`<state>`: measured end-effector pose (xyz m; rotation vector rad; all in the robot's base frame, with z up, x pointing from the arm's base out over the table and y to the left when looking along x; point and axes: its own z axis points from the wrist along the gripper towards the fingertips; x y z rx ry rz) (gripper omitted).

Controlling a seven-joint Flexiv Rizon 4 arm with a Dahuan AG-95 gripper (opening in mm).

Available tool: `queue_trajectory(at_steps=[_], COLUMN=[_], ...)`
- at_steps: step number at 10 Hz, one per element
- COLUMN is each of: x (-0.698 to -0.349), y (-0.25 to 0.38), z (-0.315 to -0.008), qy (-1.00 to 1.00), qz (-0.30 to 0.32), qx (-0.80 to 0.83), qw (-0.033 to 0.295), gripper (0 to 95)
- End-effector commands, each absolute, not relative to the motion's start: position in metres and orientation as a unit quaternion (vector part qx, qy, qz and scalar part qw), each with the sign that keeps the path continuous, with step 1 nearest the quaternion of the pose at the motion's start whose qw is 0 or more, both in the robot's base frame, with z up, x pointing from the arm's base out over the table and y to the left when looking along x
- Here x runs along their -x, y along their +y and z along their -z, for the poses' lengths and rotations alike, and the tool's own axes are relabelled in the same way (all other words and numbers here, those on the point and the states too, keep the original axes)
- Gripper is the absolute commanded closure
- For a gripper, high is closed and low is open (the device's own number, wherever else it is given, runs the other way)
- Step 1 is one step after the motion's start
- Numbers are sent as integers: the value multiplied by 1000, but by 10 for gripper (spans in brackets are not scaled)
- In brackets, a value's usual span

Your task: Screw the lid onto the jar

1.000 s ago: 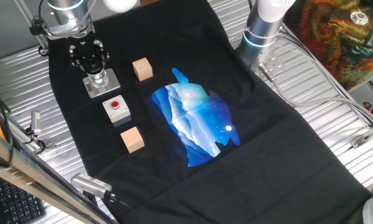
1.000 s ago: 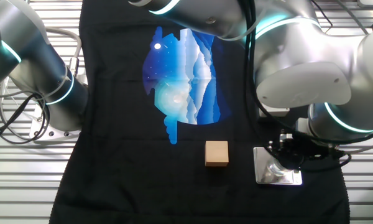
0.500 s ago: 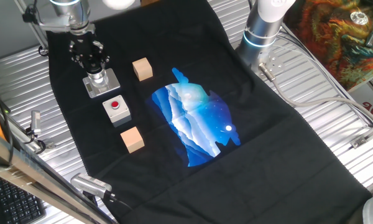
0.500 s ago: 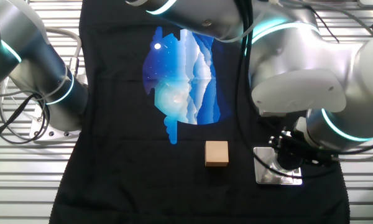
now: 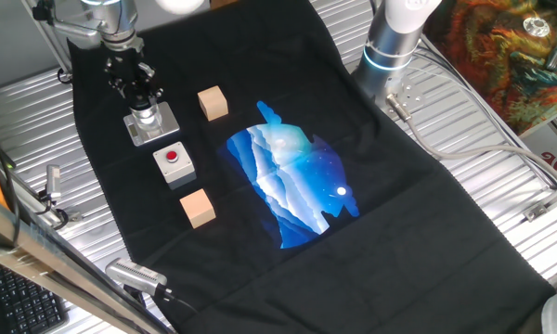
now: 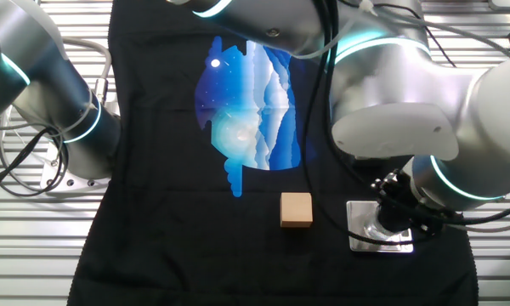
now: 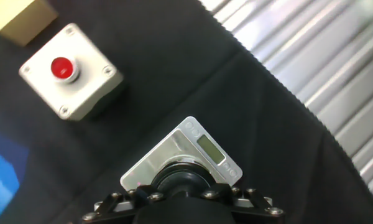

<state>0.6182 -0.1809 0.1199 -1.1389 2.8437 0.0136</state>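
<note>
1. Gripper [image 5: 141,96]: black, directly above the jar [image 5: 146,116] at the far left of the black cloth [image 5: 371,213]; in the hand view its fingers [image 7: 121,200] flank the lid [image 7: 185,181] on both sides and are pressed against it.
2. Lid: black and round, seated on top of the jar; seen from above in the hand view, it covers the jar's mouth.
3. Jar: pale cylinder standing upright on a small digital scale; the scale lies flat on the cloth, near the cloth's edge and the ribbed metal table [image 7: 336,56]; in the other fixed view the scale [image 6: 379,239] sits just beside the wooden cube [image 6: 296,209].
4. Grey box with a red button [image 5: 174,161]: just in front of the scale, apart from it; also visible in the hand view [image 7: 70,72].
5. Second wooden cube [image 5: 197,206]: beyond the box, on the cloth.
6. Blue printed figure [image 5: 292,181]: at the cloth's centre, well apart from the jar.
</note>
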Motion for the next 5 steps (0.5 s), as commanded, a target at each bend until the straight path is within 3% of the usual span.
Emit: queue_trajectory(at_steps=[1, 5], x=[-618, -618], y=[-181, -181], z=[-119, -119], qy=[950, 972], qz=[-7, -9], qx=[311, 234], qw=[32, 18], gripper=[950, 950])
